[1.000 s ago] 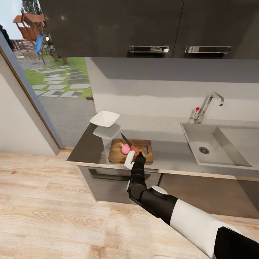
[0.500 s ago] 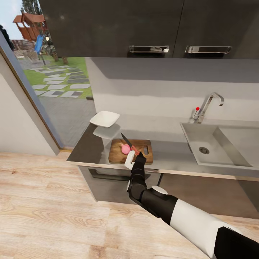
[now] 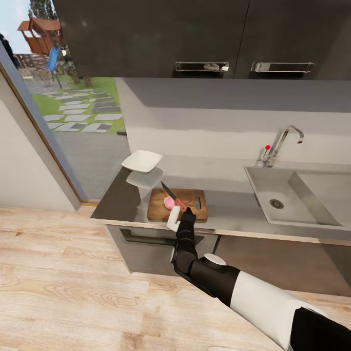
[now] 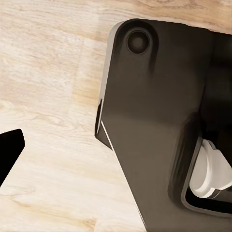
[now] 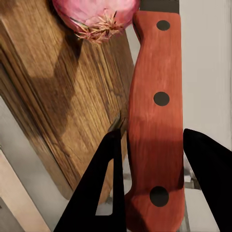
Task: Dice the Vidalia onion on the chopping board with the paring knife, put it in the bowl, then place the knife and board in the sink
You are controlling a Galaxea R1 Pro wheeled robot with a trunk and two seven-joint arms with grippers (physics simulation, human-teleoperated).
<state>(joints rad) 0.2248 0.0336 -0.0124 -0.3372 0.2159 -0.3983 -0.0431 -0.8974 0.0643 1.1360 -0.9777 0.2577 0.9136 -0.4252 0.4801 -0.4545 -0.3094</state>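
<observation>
Right gripper [image 5: 154, 179] clamped on the paring knife [image 5: 154, 96] by its red handle, one dark finger on each side. Blade [image 3: 167, 189] points up and away from the gripper, over the Vidalia onion [image 3: 169, 202]. Onion pink, rooty end toward the wrist camera, sitting on the chopping board [image 3: 158, 209]. Board lies near the countertop's [image 3: 229, 212] front edge, handle slot toward the sink [image 3: 292, 214]. White bowl [image 3: 142, 161] beyond the board, toward the window. Sink basin well apart, to the right. Left gripper: one dark finger tip [image 4: 9, 150] over wood floor; state cannot be told.
</observation>
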